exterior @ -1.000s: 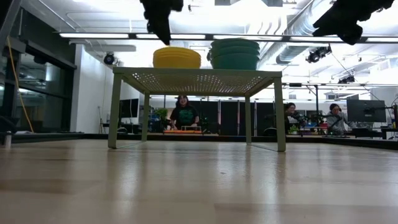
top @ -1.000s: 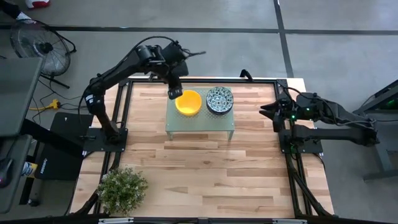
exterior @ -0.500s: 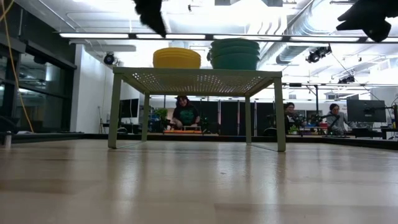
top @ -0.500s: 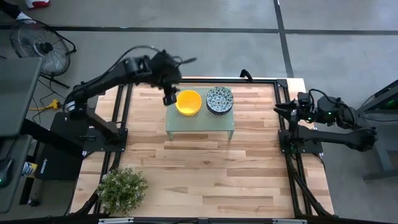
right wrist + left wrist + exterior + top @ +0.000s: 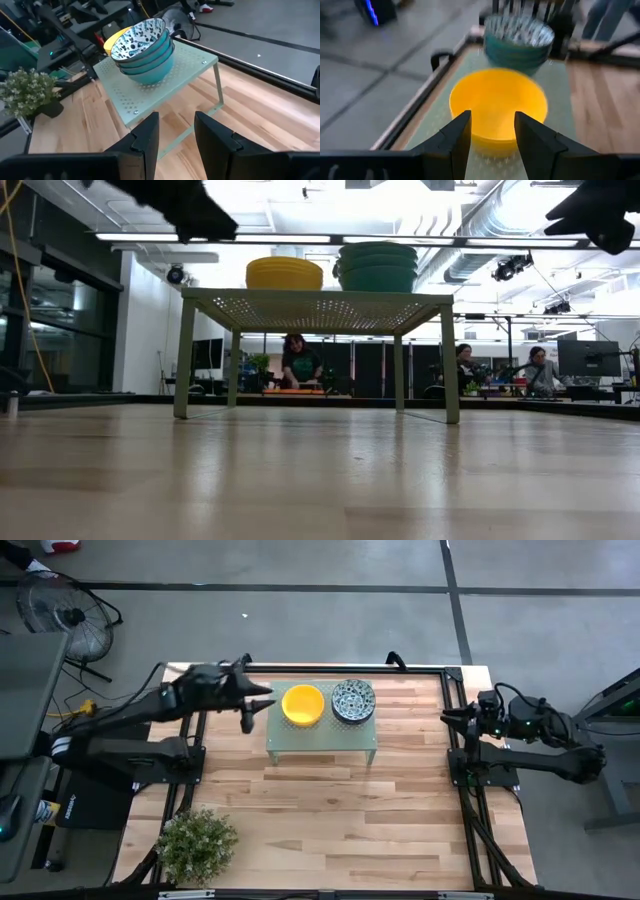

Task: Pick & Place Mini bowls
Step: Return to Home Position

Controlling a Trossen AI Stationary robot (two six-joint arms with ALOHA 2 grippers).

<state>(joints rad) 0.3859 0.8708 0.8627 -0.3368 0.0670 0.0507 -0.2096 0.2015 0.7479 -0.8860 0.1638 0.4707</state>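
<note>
A stack of plain yellow mini bowls point(image 5: 302, 704) and a stack of blue-green patterned mini bowls point(image 5: 353, 700) stand side by side on the pale green perforated stand point(image 5: 322, 740), at the table's far middle. My left gripper point(image 5: 256, 706) hangs open just left of the stand, pointing at the yellow stack point(image 5: 496, 107) with nothing between its fingers. My right gripper point(image 5: 446, 717) stays open at the table's right edge, facing the patterned stack point(image 5: 142, 50), and is also empty. In the low view both stacks point(image 5: 284, 272) point(image 5: 377, 265) sit on the stand's top.
A leafy potted plant point(image 5: 196, 843) stands at the near left corner. Bare wooden tabletop point(image 5: 330, 820) lies in front of the stand. A black frame point(image 5: 200, 730) runs along the table's edges. People sit in the room beyond point(image 5: 298, 362).
My left gripper has drawn back from above the yellow stack toward the table's left edge, tipping from pointing down to nearly level. My right gripper has pulled back a little toward the right edge. Both stacks have stayed put.
</note>
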